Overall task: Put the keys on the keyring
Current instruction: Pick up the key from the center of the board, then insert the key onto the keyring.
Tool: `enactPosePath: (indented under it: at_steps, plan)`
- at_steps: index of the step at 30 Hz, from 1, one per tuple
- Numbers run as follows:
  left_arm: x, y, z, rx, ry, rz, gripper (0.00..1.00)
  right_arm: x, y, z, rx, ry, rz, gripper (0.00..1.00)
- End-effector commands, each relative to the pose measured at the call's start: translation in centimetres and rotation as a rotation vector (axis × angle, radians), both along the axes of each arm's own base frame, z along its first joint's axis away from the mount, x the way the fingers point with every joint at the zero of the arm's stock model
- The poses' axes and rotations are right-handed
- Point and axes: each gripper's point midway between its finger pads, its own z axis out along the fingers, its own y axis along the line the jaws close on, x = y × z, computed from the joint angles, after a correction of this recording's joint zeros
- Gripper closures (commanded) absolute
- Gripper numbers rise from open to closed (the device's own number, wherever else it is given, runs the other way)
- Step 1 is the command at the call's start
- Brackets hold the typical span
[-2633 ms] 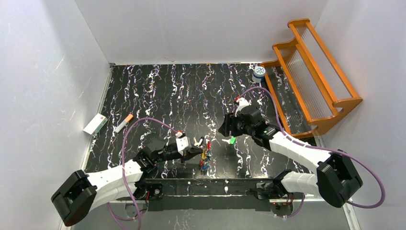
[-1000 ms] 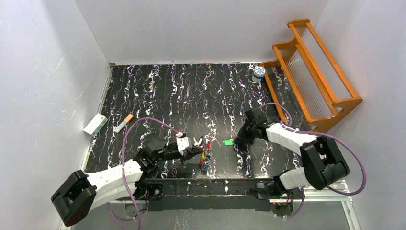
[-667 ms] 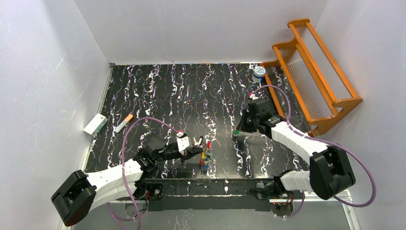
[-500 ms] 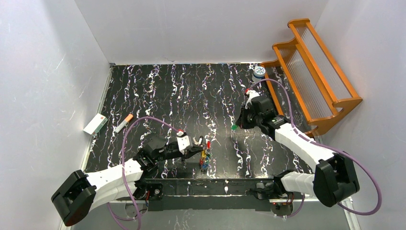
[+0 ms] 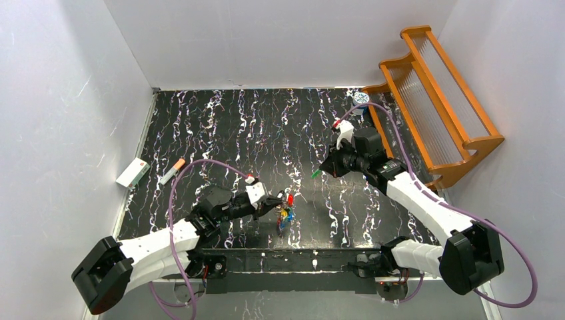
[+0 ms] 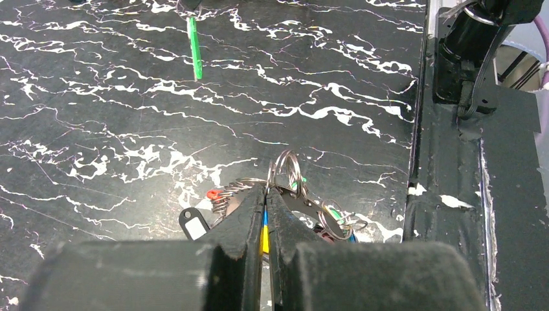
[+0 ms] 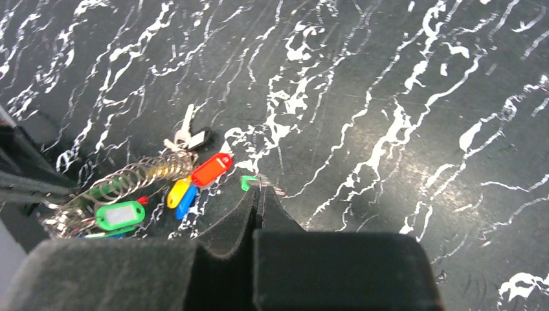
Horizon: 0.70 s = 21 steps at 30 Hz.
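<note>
The keyring (image 6: 288, 170) is being pinched by the L jaws, which are being pressed together on its wire. It is being held near the front edge of the worktop (image 5: 233, 127), approx. centre. Whether the bunch is being hung clear or rested on the surface cannot be told.

A loose green key (image 6: 194, 52) is being pinched by the R jaws, also pressed together. It is being carried in the air, well apart from the ring, beyond it and to the R.

Handling, as judged:
- The keys are being taken as light, stiff and small, w/ smooth metal likely to slip.
- The plastic head is being judged the best place to grip, provided its hole is being left free.
- The ring is being read as a springy split coil, stiff enough to need one end prised open. It is best gripped on the wire, away from that end.
- The strung keys are probably being left free to swing and get in the way.

Count:
- 1 keyring.
- At least 6 coloured pcs seen on it from the R wrist: red key (image 7: 212, 168), yellow key (image 7: 176, 192), 2 blue keys (image 7: 188, 202), green-tagged key (image 7: 118, 214), black-tagged key (image 7: 199, 138).
- 1 loose key in the R jaws.

More may be hidden in the bunch.
</note>
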Motion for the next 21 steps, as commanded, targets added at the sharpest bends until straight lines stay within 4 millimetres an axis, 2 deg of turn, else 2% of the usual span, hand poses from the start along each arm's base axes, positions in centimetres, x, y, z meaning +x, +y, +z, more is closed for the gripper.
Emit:
enactPosePath:
  at_steps: [1, 5, 11, 16, 21]
  plan:
    - [0.9, -0.6, 2.9, -0.058, -0.04, 0.018, 1.0, -0.5, 2.0, 3.8, 0.079, -0.088, 0.153, 0.99]
    - [1.0, -0.9, 3.3, -0.055, -0.049, 0.004, 1.0, -1.4, 3.0, 4.7, 0.124, -0.09, 0.235, 0.99]
    - [1.6, -1.2, 3.7, -0.043, -0.066, 0.014, 1.0, -1.6, 3.4, 4.3, 0.135, -0.058, 0.259, 0.99]
    - [3.6, 0.5, 4.9, 0.024, -0.154, 0.131, 1.0, -1.4, 3.6, 4.5, 0.141, -0.06, 0.264, 0.99]
    - [5.0, 3.3, 5.7, 0.18, -0.252, 0.234, 1.0, -1.3, 3.7, 4.4, 0.139, -0.065, 0.266, 0.99]
